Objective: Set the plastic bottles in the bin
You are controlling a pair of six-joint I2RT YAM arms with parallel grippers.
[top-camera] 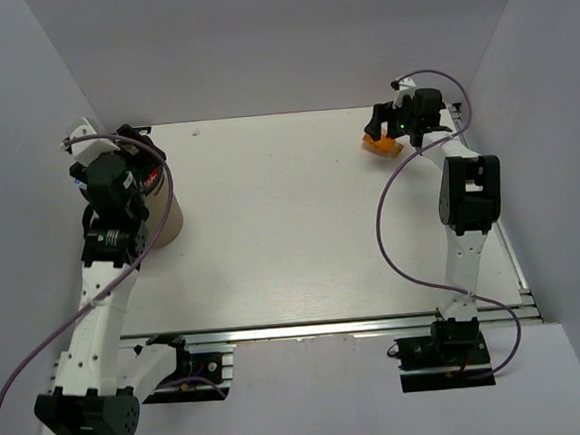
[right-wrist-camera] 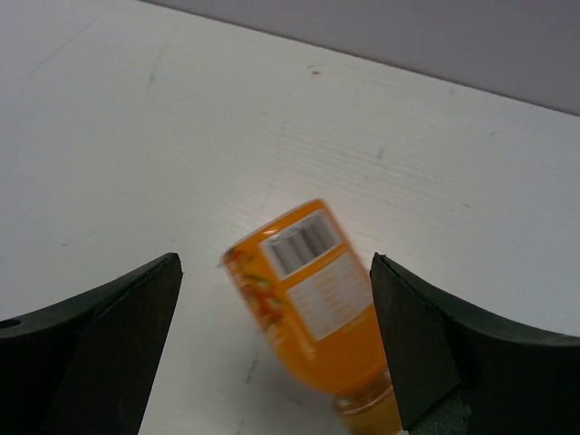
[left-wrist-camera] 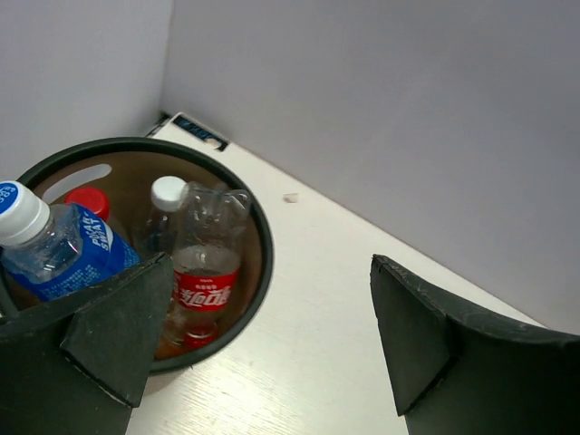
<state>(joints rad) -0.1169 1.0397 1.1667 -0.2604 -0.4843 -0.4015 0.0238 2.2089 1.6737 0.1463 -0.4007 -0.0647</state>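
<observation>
Left side first: my left fingers (left-wrist-camera: 113, 331) were spread wide apart, gripping nothing, above the near rim of the bin (left-wrist-camera: 264, 237). The bin sat at the left of the top view, on the tabletop (top-camera: 291, 227) near its far left corner. Inside the bin were a clear bottle with a red label (left-wrist-camera: 207, 276), a white-capped bottle (left-wrist-camera: 168, 194) beside it, a red cap (left-wrist-camera: 89, 200) further left, and a blue-label bottle (left-wrist-camera: 71, 252) with a white-and-blue cap at the left edge of the wrist frame, leaning up past the rim.

Right side: my right fingers (right-wrist-camera: 109, 340) were also wide apart, in the upper right of the top view. The orange bottle (right-wrist-camera: 313, 294) lay on its side on the tabletop between them, barcode up and neck toward the bottom of the frame. Not clamped. Couldn't tell whether the right-hand finger touched it.
</observation>
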